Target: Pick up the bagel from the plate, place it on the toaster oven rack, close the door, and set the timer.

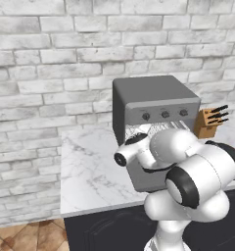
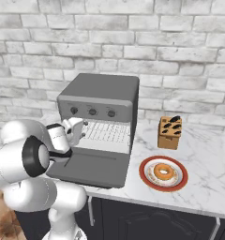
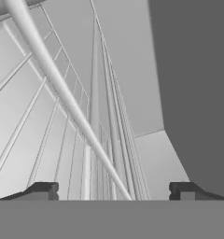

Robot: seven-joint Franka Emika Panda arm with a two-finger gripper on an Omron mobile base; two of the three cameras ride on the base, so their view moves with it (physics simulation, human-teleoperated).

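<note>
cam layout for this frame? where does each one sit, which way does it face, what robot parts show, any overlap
Left base view: behind the arm on its left, looking forward and down at the toaster oven with the door open; the arm fills the lower right.
Right base view: behind on the right, same oven, plus the bagel on the plate; arm at lower left, gripper at the oven mouth.
Hand view: on the hand, looking along the open fingertips at the toaster oven rack.
Both base views share the oven, counter and knife block.
</note>
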